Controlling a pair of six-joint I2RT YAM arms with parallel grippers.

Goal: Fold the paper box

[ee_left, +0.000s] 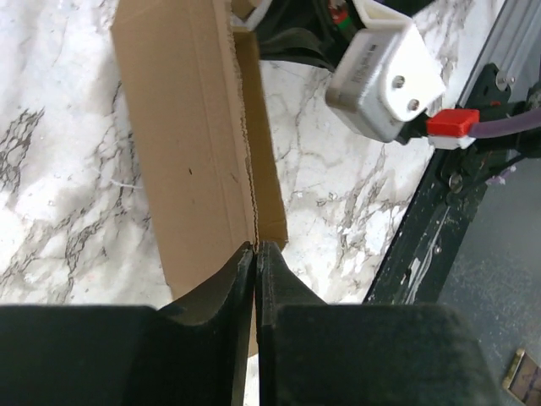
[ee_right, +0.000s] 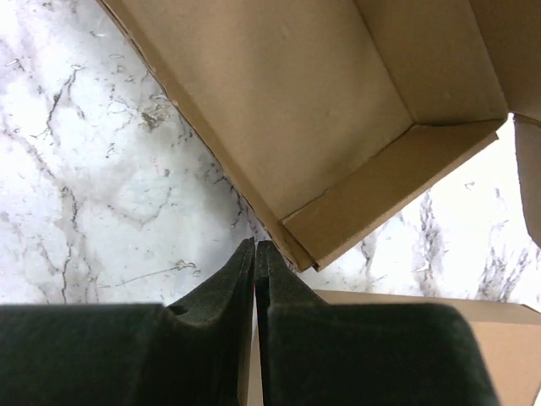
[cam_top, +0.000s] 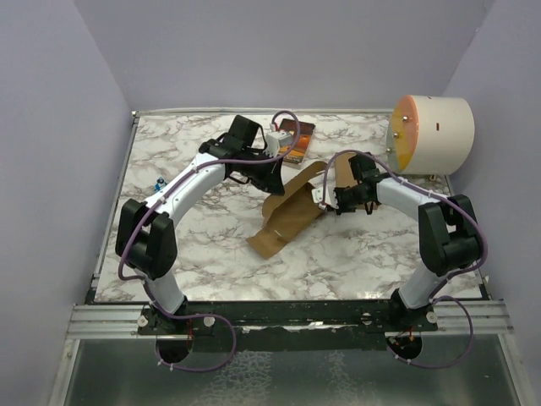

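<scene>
A: A white marble surface [cam_top: 211, 245] with grey veins is being looked at, with plain lilac walls around it. What is lying on it?

B: The paper box [cam_top: 287, 211] is being kept near the middle of the surface, between the two arms. It is brown cardboard, partly bent up, with one end resting down toward the near side.

A: How is it being held?

B: The left gripper [ee_left: 255, 247] is nearly shut. In its own camera a thin edge of the cardboard seems to be right by the fingertips [ee_left: 224, 283], beside a crease line. The right gripper [ee_right: 254, 245] is being kept pinched tight. A brown strip is showing just under its fingers [ee_right: 287, 292], so a flap edge is probably being gripped there, though this cannot be told for sure.

A: Which step is being done?

B: It looks like an early step. A side wall is being raised, and a folded corner is being shown in the right wrist camera. The box is not yet closed.

A: What is needed next?

B: The flap should be bent along its crease while the other side is being kept steady. A gentle pull is called for, so the thin card is not being torn.

A: Anything else there?

B: A dark red book [cam_top: 299, 140] is being left at the far edge, and a big round white thing [cam_top: 433, 134] is being kept at the far right.
</scene>
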